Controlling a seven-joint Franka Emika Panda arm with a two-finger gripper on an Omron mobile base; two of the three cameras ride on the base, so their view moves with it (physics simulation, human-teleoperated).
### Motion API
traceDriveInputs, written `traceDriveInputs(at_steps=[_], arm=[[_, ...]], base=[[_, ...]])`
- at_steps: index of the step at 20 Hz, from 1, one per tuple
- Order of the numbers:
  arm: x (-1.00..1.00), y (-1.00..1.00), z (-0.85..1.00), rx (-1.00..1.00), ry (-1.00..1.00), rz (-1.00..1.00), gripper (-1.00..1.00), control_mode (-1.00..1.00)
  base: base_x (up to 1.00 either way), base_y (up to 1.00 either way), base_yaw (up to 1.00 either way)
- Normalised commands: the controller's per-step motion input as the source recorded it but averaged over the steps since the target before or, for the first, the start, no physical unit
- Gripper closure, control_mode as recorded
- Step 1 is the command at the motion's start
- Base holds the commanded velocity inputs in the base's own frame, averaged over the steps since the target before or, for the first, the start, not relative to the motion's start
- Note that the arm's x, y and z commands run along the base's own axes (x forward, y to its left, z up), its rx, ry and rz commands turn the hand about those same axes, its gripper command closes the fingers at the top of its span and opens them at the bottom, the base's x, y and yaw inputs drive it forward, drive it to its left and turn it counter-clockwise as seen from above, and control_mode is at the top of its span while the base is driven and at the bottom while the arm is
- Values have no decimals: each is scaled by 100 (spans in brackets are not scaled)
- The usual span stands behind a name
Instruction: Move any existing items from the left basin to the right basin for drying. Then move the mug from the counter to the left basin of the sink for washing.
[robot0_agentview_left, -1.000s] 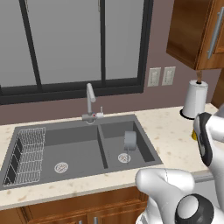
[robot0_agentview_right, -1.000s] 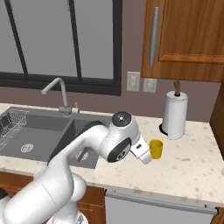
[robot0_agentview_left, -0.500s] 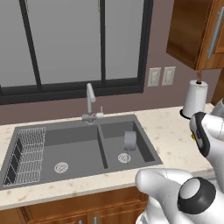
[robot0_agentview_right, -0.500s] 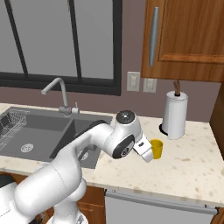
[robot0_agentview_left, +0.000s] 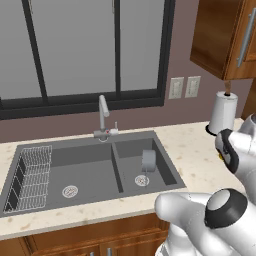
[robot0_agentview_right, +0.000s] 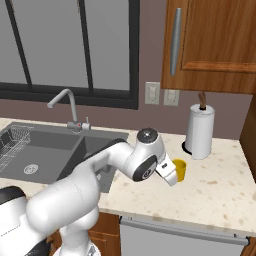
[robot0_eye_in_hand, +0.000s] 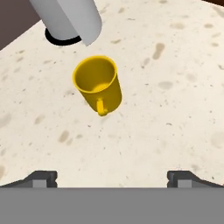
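The fingers (robot0_eye_in_hand: 112, 177) are spread wide and hold nothing, poised above the mug (robot0_eye_in_hand: 98, 84), which stands upright on the bench (robot0_eye_in_hand: 175, 109) near the towel roll (robot0_eye_in_hand: 70, 19), handle turned toward the camera. The cup (robot0_agentview_left: 148, 160) already sits in the right basin (robot0_agentview_left: 165, 167); the left basin (robot0_agentview_left: 85, 175) holds only its rack (robot0_agentview_left: 32, 177). So the mug step seems in hand: descend, straddle the wall, close. Only the fingertips show in the hand view, and the arm hides much of the mug from the left base.
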Motion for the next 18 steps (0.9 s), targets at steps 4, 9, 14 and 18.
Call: traceDriveInputs(at_steps=[4,9,14,18], arm=[[15,-9,-13,-2,0,0,-100,-100],[14,-7,-11,-2,0,0,-100,-100],[12,-6,-8,-1,0,0,-100,-100],[12,-4,-12,-1,0,0,-100,-100]], base=[[0,0,0],[0,0,0],[0,0,0],[0,0,0]])
